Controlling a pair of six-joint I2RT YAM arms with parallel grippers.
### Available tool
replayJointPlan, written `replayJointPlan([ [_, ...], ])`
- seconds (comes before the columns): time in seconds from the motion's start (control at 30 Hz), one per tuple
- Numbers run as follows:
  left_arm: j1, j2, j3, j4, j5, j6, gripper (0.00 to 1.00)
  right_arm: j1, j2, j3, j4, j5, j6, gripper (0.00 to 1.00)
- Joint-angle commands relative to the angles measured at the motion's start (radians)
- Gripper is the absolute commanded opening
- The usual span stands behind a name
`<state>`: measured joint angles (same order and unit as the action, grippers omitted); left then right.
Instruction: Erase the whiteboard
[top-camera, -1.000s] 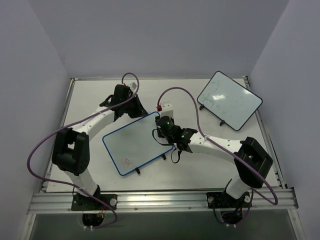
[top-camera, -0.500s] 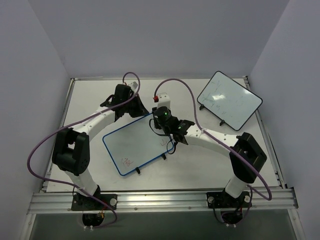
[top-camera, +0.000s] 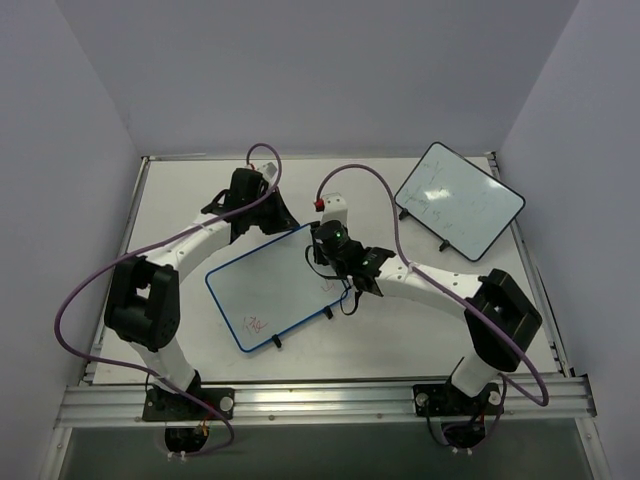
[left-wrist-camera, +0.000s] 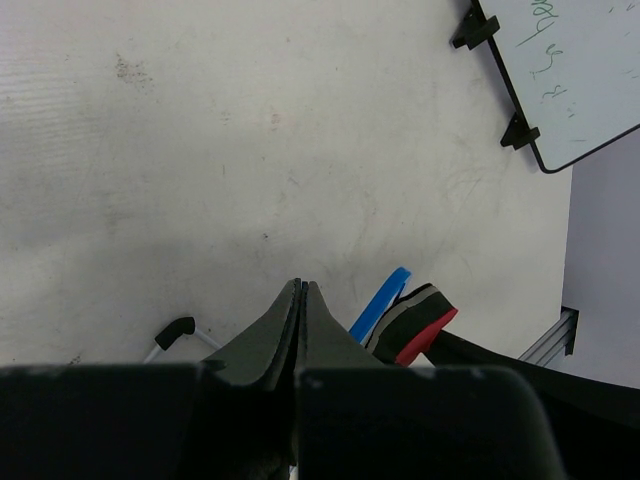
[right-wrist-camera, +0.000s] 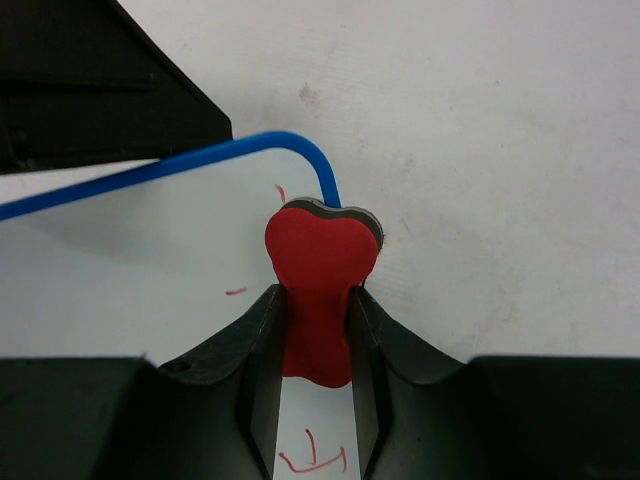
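Right wrist view: right claw pinches a red eraser at the whiteboard corner; left claw fully closed.

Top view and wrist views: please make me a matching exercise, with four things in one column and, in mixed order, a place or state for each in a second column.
Column one:
1. blue-rimmed whiteboard
2. black-rimmed whiteboard
3. red eraser
4. left claw

Column two:
a. fingers pressed shut together
b. stands at the far right corner of the table
c. pinched in the right claw
d. carries red scribbles, in the middle of the table

Pairs: 1-d, 2-b, 3-c, 4-a.
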<state>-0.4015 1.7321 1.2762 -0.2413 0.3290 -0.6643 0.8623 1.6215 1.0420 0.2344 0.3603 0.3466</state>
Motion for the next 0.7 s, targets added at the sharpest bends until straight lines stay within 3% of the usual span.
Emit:
replayJointPlan([
  [0.0,-0.016,-0.032,0.008,0.017,0.024,0.017,0.02,0.024,-0.052,-0.062,-0.027,0.009,0.032,0.00],
  [0.4,-0.019,-0.028,0.014,0.014,0.022,0.015,0.02,0.053,-0.065,-0.074,-0.009,0.014,0.043,0.00],
  [0.67,-0.023,-0.025,0.014,0.011,0.021,0.017,0.02,0.168,0.043,0.012,-0.015,0.045,0.051,0.00],
])
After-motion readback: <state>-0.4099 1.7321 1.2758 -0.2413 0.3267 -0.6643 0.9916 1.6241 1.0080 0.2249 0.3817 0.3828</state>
